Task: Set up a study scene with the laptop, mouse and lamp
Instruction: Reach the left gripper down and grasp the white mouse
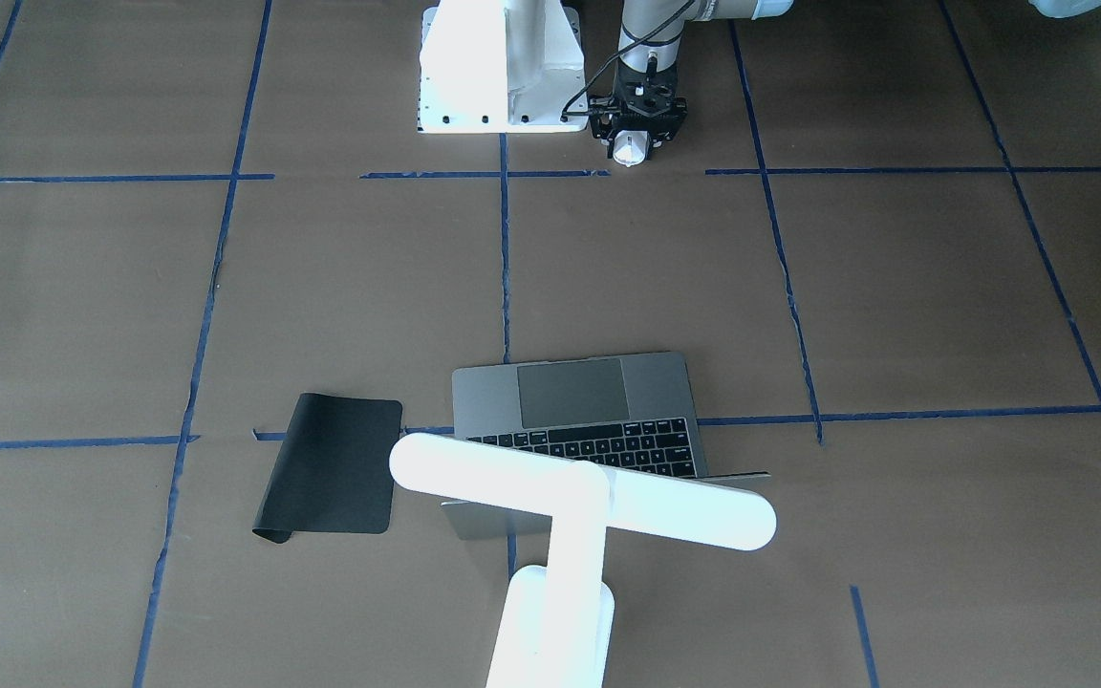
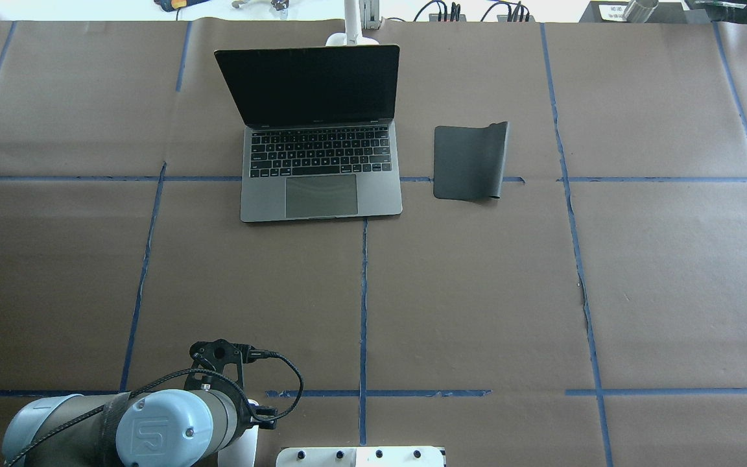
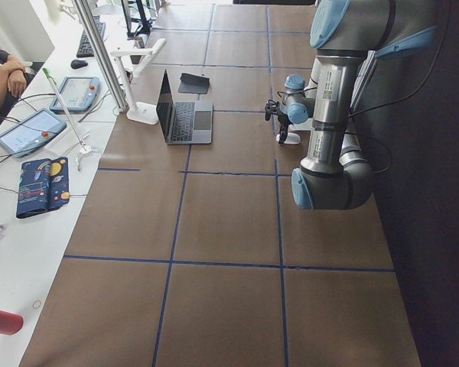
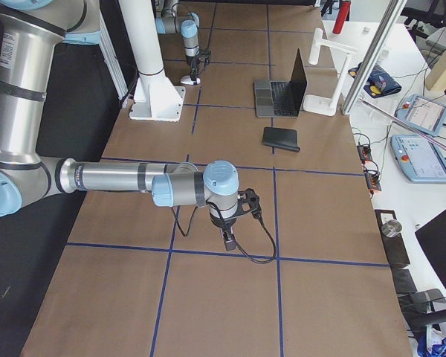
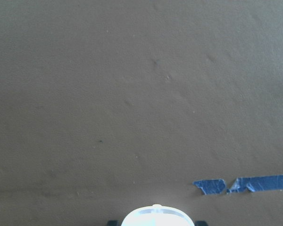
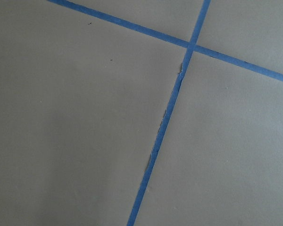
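The grey laptop (image 2: 321,194) stands open at the far middle of the table, keys towards the robot. The white T-shaped lamp (image 1: 579,497) stands just behind its screen; its stem also shows in the overhead view (image 2: 351,35). My left gripper (image 1: 636,134) points down near the robot's base, shut on the white mouse (image 1: 629,150). The mouse shows between two dark fingertips in the left wrist view (image 5: 153,217), low over the paper. My right gripper (image 4: 228,239) points down over the near right part of the table. I cannot tell whether it is open or shut.
A black mat (image 2: 467,162) lies to the right of the laptop, one edge curled up. The white blocky arm mount (image 1: 498,67) stands beside my left gripper. Blue tape lines cross the brown paper. Tablets and cables lie beyond the table's far edge (image 4: 424,149).
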You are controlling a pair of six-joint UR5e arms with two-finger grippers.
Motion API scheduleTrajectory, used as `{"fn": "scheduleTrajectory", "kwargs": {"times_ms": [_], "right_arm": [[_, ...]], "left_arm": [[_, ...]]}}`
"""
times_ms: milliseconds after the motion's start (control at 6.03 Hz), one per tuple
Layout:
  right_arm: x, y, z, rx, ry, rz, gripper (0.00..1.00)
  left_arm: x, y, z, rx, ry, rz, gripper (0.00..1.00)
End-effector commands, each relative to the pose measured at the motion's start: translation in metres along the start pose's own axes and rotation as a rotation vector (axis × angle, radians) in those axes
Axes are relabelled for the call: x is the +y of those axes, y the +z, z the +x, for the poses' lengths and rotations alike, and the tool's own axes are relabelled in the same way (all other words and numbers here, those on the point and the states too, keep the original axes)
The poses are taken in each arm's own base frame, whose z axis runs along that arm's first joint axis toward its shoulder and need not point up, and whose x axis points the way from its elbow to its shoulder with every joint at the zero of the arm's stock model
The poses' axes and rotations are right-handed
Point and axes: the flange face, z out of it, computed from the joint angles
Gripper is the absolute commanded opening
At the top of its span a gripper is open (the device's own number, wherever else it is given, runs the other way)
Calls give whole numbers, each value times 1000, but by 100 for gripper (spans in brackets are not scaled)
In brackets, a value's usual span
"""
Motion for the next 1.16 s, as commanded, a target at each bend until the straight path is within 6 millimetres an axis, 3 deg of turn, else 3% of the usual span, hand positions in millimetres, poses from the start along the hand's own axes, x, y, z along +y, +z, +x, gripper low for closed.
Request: {"fn": "scheduleTrajectory", "kwargs": {"times_ms": [0, 166, 498, 664, 829, 995], "right_arm": [[-1, -1, 0, 0, 0, 1, 100], [-1, -1, 0, 0, 0, 1, 100], [0, 0, 0, 0, 1, 0, 100], [1, 0, 0, 0, 2, -1, 100], [1, 0, 0, 0, 3, -2, 100], [2, 1, 1, -1, 5, -4, 100]], "left_arm": [[-7, -23, 2, 29, -7, 12, 24], [-11, -51, 1, 12, -8, 15, 24], [-72, -99, 14, 53, -52, 61, 22], [-109, -126, 31, 70, -68, 83, 22], [-136, -129, 49, 65, -92, 111, 22], [-178, -122, 98, 57, -112, 137, 22]]}}
